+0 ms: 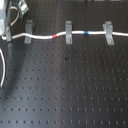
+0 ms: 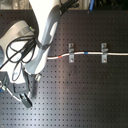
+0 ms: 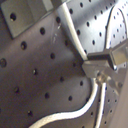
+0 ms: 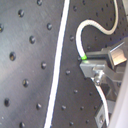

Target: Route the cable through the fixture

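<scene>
the table (image 1: 75, 95) is a black perforated board, a regular grid of small holes across its matte surface, seen in both exterior views. soft overhead light leaves pale glints on the holes. in the second exterior view a lighter strip (image 2: 107, 5) runs beyond the table's far edge, too blurred to make out.

No legible text

Nothing can be read in any view: the black perforated surface (image 1: 75, 90), the white cable (image 1: 60, 36) with its red and blue bands, and the grey fixtures (image 1: 68, 31) carry no visible lettering, numbers or signs.
</scene>
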Available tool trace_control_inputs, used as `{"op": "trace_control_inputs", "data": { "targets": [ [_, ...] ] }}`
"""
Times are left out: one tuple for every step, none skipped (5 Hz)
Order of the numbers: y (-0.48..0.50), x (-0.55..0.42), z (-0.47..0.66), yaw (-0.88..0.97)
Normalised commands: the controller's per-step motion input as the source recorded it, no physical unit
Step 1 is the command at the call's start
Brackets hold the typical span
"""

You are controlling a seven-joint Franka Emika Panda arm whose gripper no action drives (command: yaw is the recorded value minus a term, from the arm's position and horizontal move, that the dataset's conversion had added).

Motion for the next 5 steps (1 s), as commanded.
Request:
{"op": "trace_control_inputs", "data": {
  "targets": [
    [-0.153,0.285,-0.67,0.20],
    [-0.114,0.223,-0.68,0.31],
    [-0.185,0.373,-0.57,0.15],
    [-0.251,0.475,-0.42,0.02],
    [-0.262,0.466,-0.25,0.00]
  ]
}}
